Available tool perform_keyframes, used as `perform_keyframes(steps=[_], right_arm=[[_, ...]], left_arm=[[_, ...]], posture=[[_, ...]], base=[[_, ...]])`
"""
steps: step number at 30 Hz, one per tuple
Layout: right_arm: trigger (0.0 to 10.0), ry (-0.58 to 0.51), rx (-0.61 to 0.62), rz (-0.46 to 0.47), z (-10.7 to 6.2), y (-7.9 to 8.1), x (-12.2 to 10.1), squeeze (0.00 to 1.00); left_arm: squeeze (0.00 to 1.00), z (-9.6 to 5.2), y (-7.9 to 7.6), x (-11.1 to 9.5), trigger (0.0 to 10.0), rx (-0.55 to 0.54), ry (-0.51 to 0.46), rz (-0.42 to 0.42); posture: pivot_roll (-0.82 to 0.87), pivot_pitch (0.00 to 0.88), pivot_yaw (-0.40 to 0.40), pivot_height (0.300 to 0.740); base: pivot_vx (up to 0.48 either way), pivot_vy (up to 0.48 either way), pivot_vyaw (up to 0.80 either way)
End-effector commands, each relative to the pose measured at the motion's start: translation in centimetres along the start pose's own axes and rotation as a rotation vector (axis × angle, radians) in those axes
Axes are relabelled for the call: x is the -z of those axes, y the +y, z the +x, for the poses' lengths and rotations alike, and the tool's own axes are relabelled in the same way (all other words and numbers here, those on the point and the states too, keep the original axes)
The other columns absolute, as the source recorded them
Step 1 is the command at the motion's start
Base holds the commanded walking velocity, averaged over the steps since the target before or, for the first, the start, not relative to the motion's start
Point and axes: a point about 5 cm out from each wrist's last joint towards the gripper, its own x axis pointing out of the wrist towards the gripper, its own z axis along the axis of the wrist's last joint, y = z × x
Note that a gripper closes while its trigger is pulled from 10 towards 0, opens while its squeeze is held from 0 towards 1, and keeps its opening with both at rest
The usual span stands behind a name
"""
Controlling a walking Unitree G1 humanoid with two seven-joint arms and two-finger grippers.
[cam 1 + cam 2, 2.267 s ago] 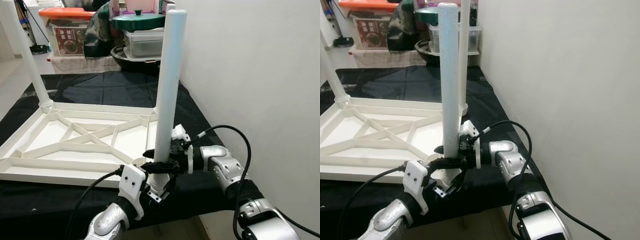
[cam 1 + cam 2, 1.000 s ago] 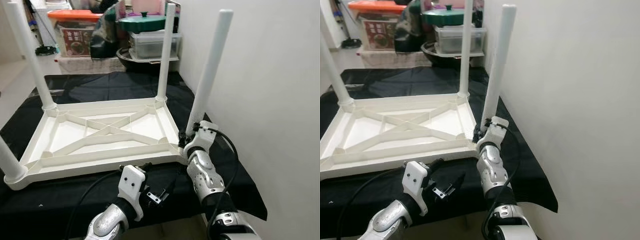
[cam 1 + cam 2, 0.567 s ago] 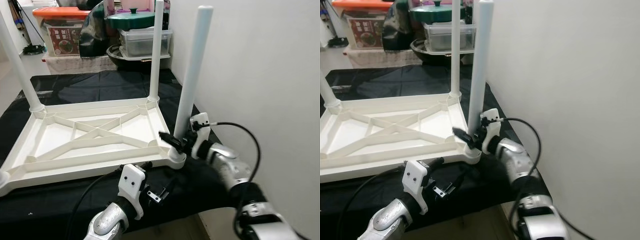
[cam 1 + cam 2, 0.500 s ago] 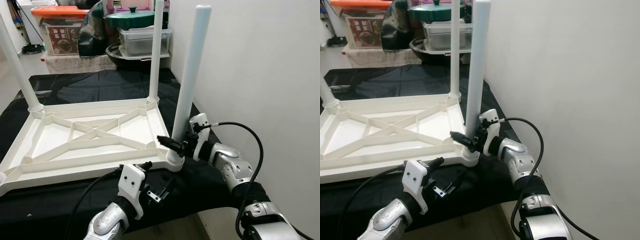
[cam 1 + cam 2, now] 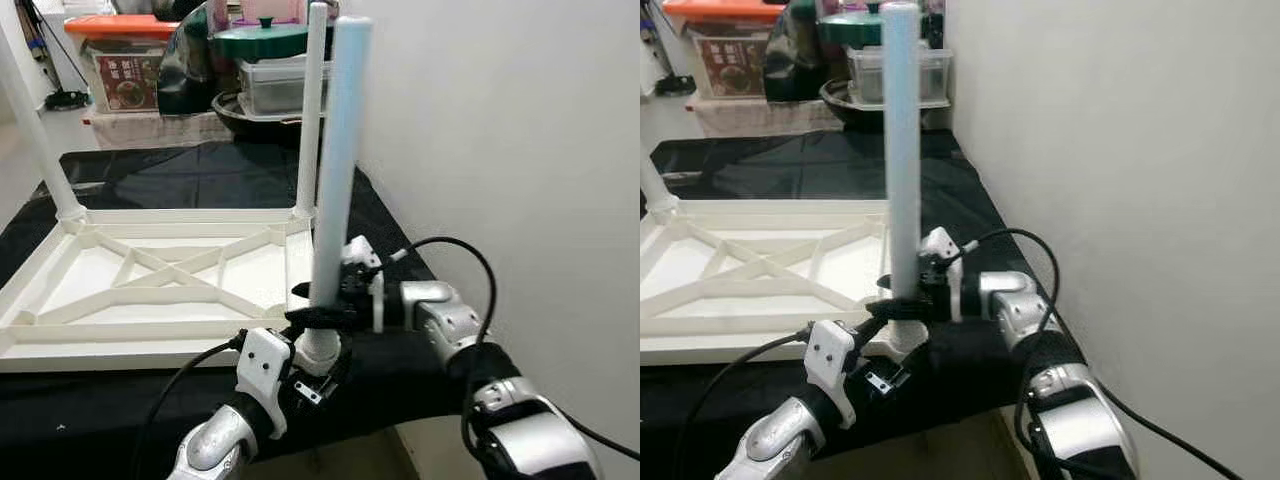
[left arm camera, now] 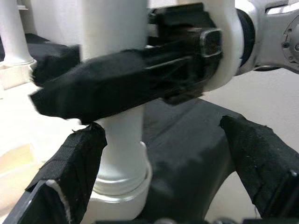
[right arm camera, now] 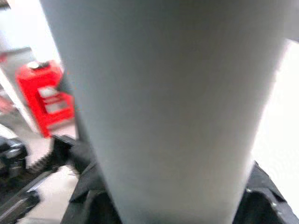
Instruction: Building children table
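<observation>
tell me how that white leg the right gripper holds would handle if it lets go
The leg looks like a rigid, probably hollow and light plastic tube. It stands upright in the corner socket, so it may stay put, but tall and narrow, it could tip if not seated. The right gripper grips smooth plastic, likely slippery.

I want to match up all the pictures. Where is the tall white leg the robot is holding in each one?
Left eye view: the leg stands upright in the middle.
Right eye view: upright, left of middle.
Left wrist view: its bottom end sits in the corner socket.
Right wrist view: very close and blurred.
Shared landmark: the right end effector around the leg, low down.
</observation>
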Motion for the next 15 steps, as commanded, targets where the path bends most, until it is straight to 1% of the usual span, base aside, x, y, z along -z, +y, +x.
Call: perform_keyframes(steps=[1,2,4,6,7,8,9,10,11,12,13,14,15], right_arm=[[0.0,0.008,0.025,0.022,0.1,0.2,0.7,0.0],[0.0,0.008,0.025,0.022,0.1,0.2,0.7,0.0],[0.0,-0.021,0.078,0.037,-0.3,0.1,0.8,0.0],[0.0,-0.073,0.212,0.072,-0.8,-0.5,0.9,0.0],[0.0,-0.073,0.212,0.072,-0.8,-0.5,0.9,0.0],[0.0,-0.126,0.423,0.13,-1.2,-1.5,1.1,0.0],[0.0,-0.126,0.423,0.13,-1.2,-1.5,1.1,0.0],[0.0,-0.135,0.468,0.143,-1.3,-1.7,1.2,0.0],[0.0,-0.135,0.468,0.143,-1.3,-1.7,1.2,0.0],[0.0,-0.162,0.634,0.18,-1.7,-2.5,1.5,0.0],[0.0,-0.162,0.634,0.18,-1.7,-2.5,1.5,0.0],[0.0,-0.175,0.836,0.213,-2.3,-3.1,1.8,0.0],[0.0,-0.188,1.225,0.321,-3.9,-3.7,2.9,0.0]], left_arm=[[0.0,0.0,0.0,0.3,10.0,-0.007,0.009,-0.006],[0.0,0.0,0.0,0.3,10.0,-0.007,0.009,-0.006],[0.0,0.0,0.0,0.3,10.0,-0.008,0.009,-0.006],[0.0,0.0,0.0,0.3,10.0,-0.007,0.01,-0.006],[0.0,0.0,0.0,0.3,10.0,-0.007,0.01,-0.006],[0.0,0.0,0.0,0.3,10.0,-0.005,0.011,-0.006],[0.0,0.0,0.0,0.3,10.0,-0.005,0.011,-0.006],[0.0,0.0,0.0,0.3,10.0,-0.005,0.011,-0.006],[0.0,0.0,0.0,0.3,10.0,-0.005,0.011,-0.006],[0.0,0.0,0.1,0.4,10.0,-0.004,0.012,-0.006],[0.0,0.0,0.1,0.4,10.0,-0.004,0.012,-0.006],[0.0,0.0,0.1,0.4,10.0,-0.002,0.013,-0.006],[0.0,0.0,0.1,0.4,10.0,0.001,0.015,-0.006]], posture=[[0.07,0.0,-0.061,0.74],[0.07,0.0,-0.061,0.74],[0.07,0.0,-0.059,0.74],[0.06,0.0,-0.058,0.74],[0.06,0.0,-0.058,0.74],[0.06,0.0,-0.057,0.74],[0.06,0.0,-0.057,0.74],[0.06,0.0,-0.057,0.74],[0.06,0.0,-0.057,0.74],[0.05,0.0,-0.048,0.74],[0.05,0.0,-0.048,0.74],[0.05,0.0,-0.048,0.74],[0.05,0.0,-0.047,0.74]], base=[[0.0,0.0,0.0],[0.0,0.0,0.0],[0.0,0.0,0.0],[0.0,0.0,0.0],[0.0,0.0,0.0],[0.0,0.0,0.0],[0.0,0.0,0.0],[0.0,0.0,0.0],[0.0,0.0,0.0],[0.0,0.0,0.0],[0.0,0.0,0.0],[0.0,0.0,0.0],[0.0,0.0,0.0]])
